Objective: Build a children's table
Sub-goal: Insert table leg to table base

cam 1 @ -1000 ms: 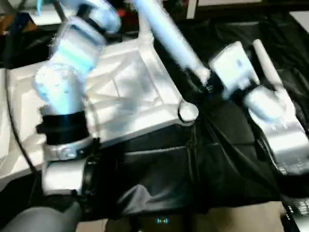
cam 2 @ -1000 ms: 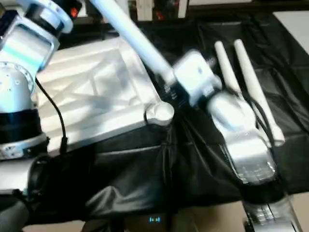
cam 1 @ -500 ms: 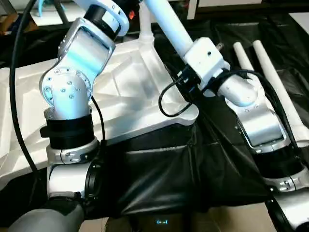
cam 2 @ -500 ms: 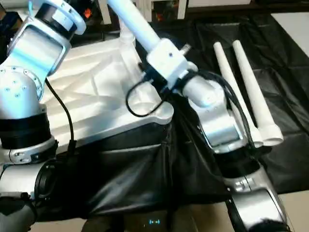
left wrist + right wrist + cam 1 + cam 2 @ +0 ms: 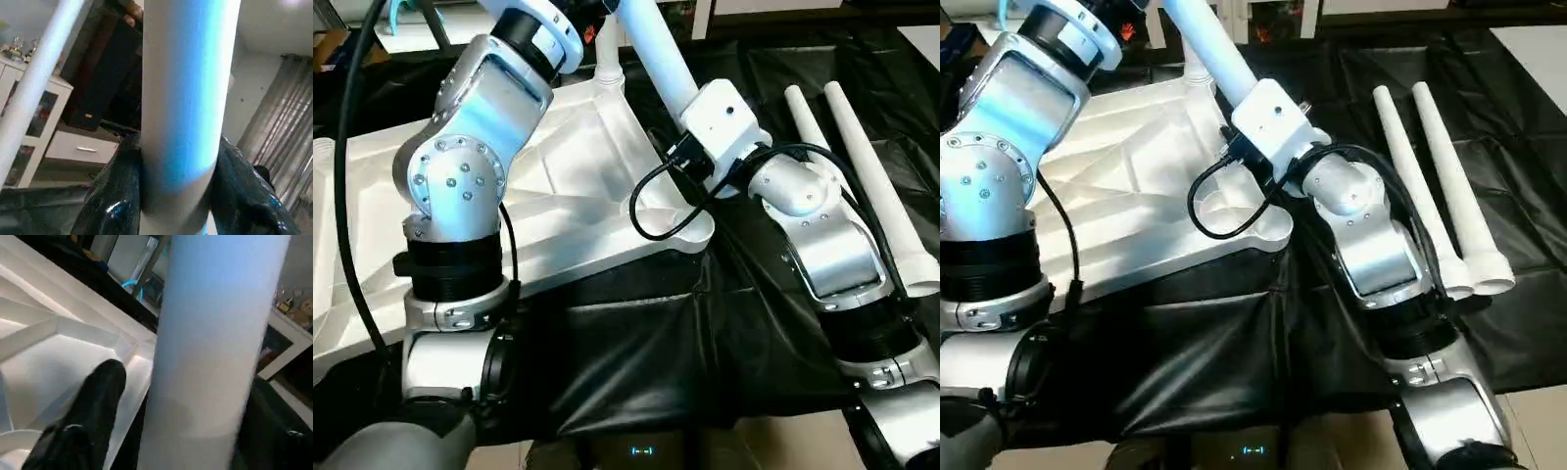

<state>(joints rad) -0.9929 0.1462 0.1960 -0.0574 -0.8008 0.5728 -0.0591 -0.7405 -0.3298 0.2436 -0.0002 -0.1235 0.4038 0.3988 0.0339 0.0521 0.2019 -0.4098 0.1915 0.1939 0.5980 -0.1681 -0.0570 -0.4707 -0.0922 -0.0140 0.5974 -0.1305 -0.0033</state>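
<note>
Head view, table top: the white table top lies upside down on the black-draped desk, X-ribs facing up, round sockets at its corners.
Head view, held leg: one long white tube leg slants up over the near-right corner of the top, between both arms.
Head view, spare legs: two more tapered white spare legs lie side by side on the black cloth to the right, touching or nearly so, wide ends toward the robot.
Head view, far corner: a white upright leg stands at the far corner of the top.
Head view, arms: left arm reaches up along the slanted leg; the right gripper sits low on that same leg, just above the corner socket.
Left wrist view: and there it is, the left gripper with black fingers pressed on both sides of the white tube, holding it; a second white tube crosses beside it.
Right wrist view: the held tube fills the middle; one black finger stands clear to its side, the other sits behind the tube, so the fingers straddle the leg without a visible clamp.
</note>
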